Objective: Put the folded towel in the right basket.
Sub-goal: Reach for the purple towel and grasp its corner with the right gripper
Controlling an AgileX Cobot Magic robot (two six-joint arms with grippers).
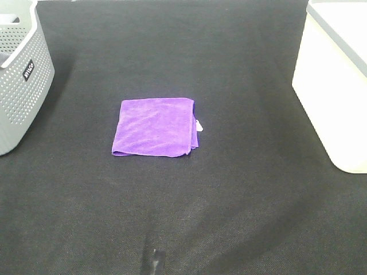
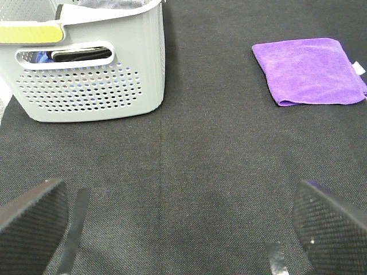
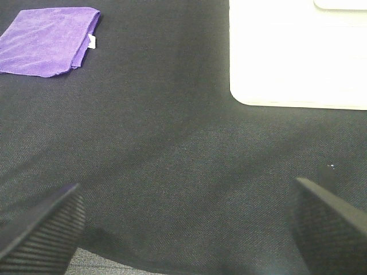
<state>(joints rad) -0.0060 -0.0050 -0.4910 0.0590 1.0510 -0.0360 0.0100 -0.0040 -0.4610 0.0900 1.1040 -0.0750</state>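
A folded purple towel (image 1: 155, 126) with a small white tag lies flat in the middle of the black table. It also shows in the left wrist view (image 2: 310, 70) and in the right wrist view (image 3: 49, 40). The white right basket (image 1: 338, 80) stands at the table's right edge and also shows in the right wrist view (image 3: 298, 54). My left gripper (image 2: 178, 229) is open and empty, well short of the towel. My right gripper (image 3: 186, 229) is open and empty, away from towel and basket. Neither arm shows in the exterior high view.
A grey perforated basket (image 1: 20, 74) stands at the left edge; in the left wrist view (image 2: 86, 63) it holds dark items. The black cloth-covered table (image 1: 189, 217) stretches around the towel.
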